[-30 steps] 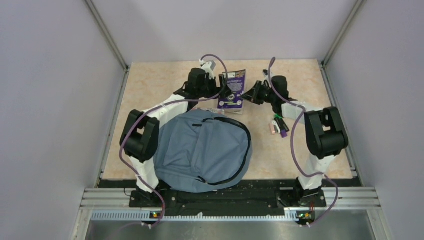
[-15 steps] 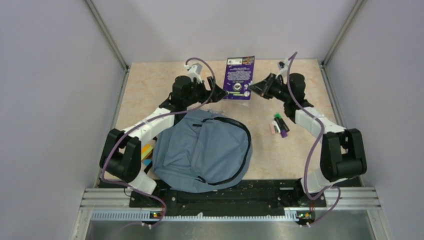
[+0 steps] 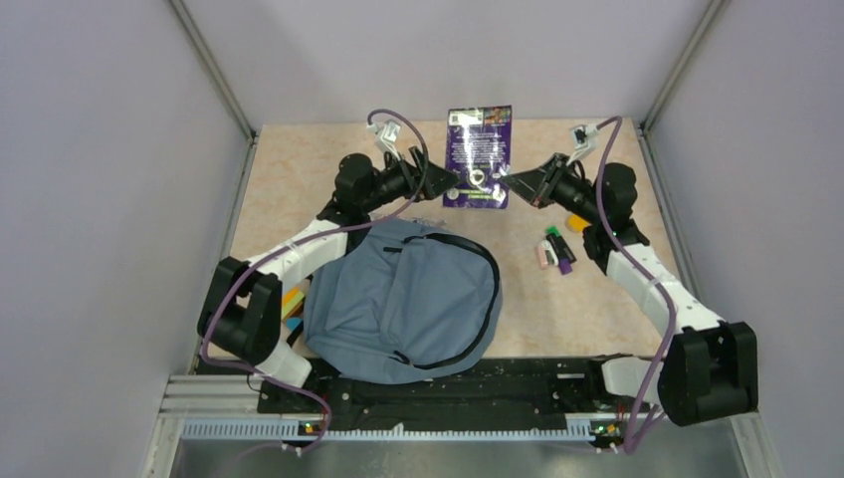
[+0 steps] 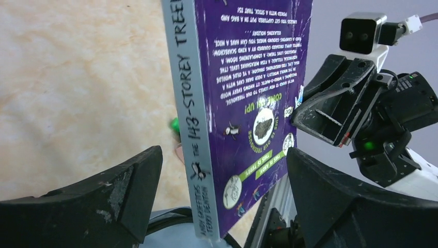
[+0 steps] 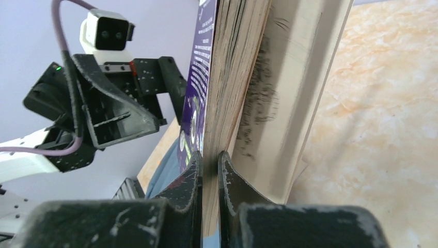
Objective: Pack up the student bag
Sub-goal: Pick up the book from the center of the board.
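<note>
Book (image 3: 479, 156) higher in right gripper (image 3: 506, 178); spine title (image 4: 193, 119) only L-wrist view

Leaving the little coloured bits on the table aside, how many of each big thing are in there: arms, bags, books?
Robot arms: 2, the left arm and the right arm
Bags: 1, the student bag
Books: 1, the purple book
Total: 4
</note>
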You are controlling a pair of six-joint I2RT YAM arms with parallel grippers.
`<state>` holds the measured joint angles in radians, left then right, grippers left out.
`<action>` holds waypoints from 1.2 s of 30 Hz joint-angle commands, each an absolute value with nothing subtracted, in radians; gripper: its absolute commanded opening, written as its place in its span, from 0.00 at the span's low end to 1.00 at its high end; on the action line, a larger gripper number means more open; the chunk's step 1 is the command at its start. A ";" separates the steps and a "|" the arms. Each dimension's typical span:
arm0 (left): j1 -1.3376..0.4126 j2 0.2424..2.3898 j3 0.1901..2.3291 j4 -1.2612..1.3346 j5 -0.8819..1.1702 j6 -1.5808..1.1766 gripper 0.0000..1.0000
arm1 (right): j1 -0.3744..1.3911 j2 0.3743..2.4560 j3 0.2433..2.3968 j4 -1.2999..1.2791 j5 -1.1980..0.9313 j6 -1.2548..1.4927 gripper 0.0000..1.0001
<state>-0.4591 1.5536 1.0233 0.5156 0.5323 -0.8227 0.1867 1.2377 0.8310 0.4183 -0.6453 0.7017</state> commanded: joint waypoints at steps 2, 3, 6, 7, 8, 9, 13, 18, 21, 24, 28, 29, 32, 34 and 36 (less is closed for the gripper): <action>-0.473 1.600 1.066 0.681 0.637 -0.902 0.95 | 0.193 1.138 0.841 0.515 -0.677 0.675 0.00; -0.478 1.608 1.076 0.689 0.654 -0.911 0.95 | 0.198 1.138 0.846 0.514 -0.680 0.673 0.00; -0.501 1.623 1.094 0.718 0.684 -0.937 0.95 | 0.213 1.157 0.865 0.496 -0.695 0.657 0.00; -0.506 1.623 1.096 0.725 0.689 -0.942 0.94 | 0.217 1.165 0.869 0.494 -0.701 0.653 0.00; -0.510 1.621 1.095 0.732 0.694 -0.946 0.92 | 0.222 1.170 0.871 0.494 -0.704 0.651 0.00; -0.511 1.619 1.092 0.743 0.699 -0.953 0.86 | 0.226 1.175 0.871 0.493 -0.704 0.649 0.00; -0.511 1.604 1.071 0.773 0.701 -0.978 0.56 | 0.234 1.186 0.869 0.487 -0.706 0.635 0.00; -0.511 1.583 1.040 0.808 0.704 -0.996 0.27 | 0.237 1.199 0.859 0.477 -0.696 0.616 0.00; -0.510 1.562 1.024 0.807 0.695 -0.985 0.02 | 0.237 1.203 0.850 0.456 -0.674 0.598 0.00; -0.510 1.533 1.000 0.801 0.682 -0.962 0.00 | 0.237 1.202 0.841 0.437 -0.651 0.590 0.00; -0.512 1.484 0.966 0.783 0.660 -0.919 0.00 | 0.237 1.198 0.833 0.431 -0.640 0.593 0.05; -0.511 1.472 0.959 0.777 0.655 -0.912 0.00 | 0.237 1.195 0.832 0.430 -0.638 0.592 0.08; -0.511 1.434 0.931 0.771 0.637 -0.902 0.00 | 0.238 1.184 0.828 0.423 -0.635 0.593 0.28; -0.511 1.402 0.910 0.768 0.619 -0.899 0.00 | 0.237 1.176 0.823 0.415 -0.633 0.591 0.43; -0.511 1.369 0.892 0.767 0.604 -0.895 0.00 | 0.237 1.170 0.817 0.407 -0.630 0.590 0.59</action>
<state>-0.5087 1.4731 0.9096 0.6781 0.6300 -0.9310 0.2394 1.2057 0.8181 0.3729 -0.6556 0.6151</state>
